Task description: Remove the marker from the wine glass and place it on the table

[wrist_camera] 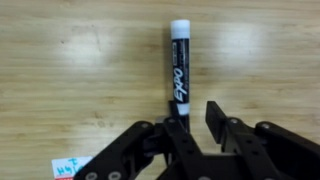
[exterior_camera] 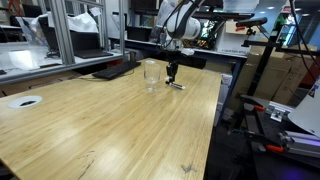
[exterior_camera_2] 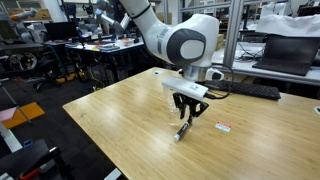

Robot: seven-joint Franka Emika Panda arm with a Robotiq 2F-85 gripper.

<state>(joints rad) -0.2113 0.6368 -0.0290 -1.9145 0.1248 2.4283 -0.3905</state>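
Furthest left in an exterior view is the glass point(exterior_camera: 150, 75). It stands upright on the worktop point(exterior_camera: 90, 130) and, as far as I can make out, is empty. Just right of it hang my fingers point(exterior_camera: 172, 70). Below them and a shade further right lies the marker point(exterior_camera: 176, 86), flat on the wood and apart from the glass.

In the wrist view, a small tag point(wrist_camera: 68, 167) sits at the lower left edge. Next comes the marker, running straight away from me with its white cap at the far end. Its dark end is right up against the tip of one finger, and I cannot tell whether they touch. To the right of the barrel is open wood, then my other finger. So my fingers are spread and hold nothing, and the marker's weight rests on the worktop.

I judge the set-down as good as done, and what remains is to get clear cleanly. A round barrel rolls at the least nudge, so I would keep the fingers wide and rise straight up. I would make no twist or sideways slide until the tips are above the barrel. After that I would draw back away from the glass, since a brush from my wrist could tip it.
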